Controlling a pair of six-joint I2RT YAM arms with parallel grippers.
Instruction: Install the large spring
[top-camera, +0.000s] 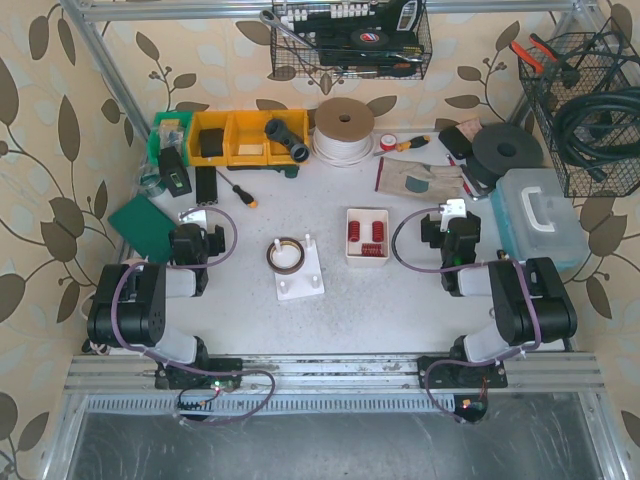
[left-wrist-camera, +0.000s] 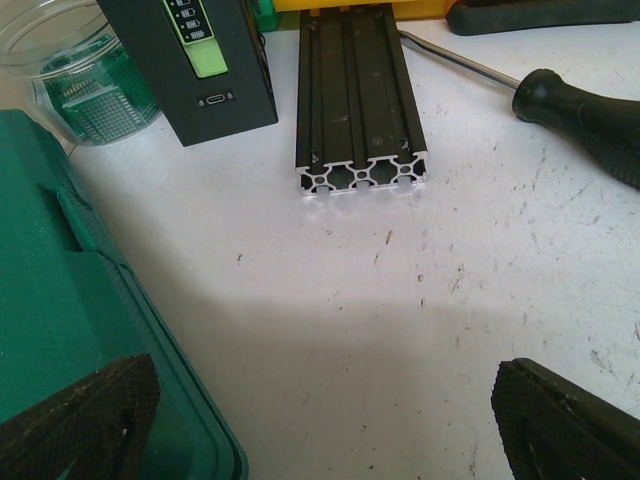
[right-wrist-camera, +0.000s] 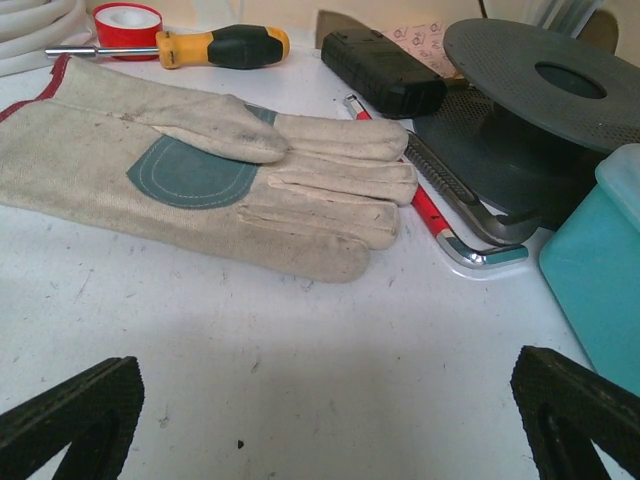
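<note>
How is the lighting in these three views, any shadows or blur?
Top view: even light, sharp throughout. Left wrist: a shadow darkens the near table, and the aluminium profile is crisp. Right wrist: similar shadow below the glove; glove sharp.

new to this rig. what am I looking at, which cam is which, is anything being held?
Two small robot arms are bolted at the near edge of the table, each ending in two fingers. The overhead view looks down from behind them: left arm, right arm. The other two pictures come from cameras on the wrists. Between the arms sit a white tray of red springs and a white post fixture. The left fingers are open over bare table near a black aluminium rail; the right fingers are open near a work glove. Nothing is held.
</note>
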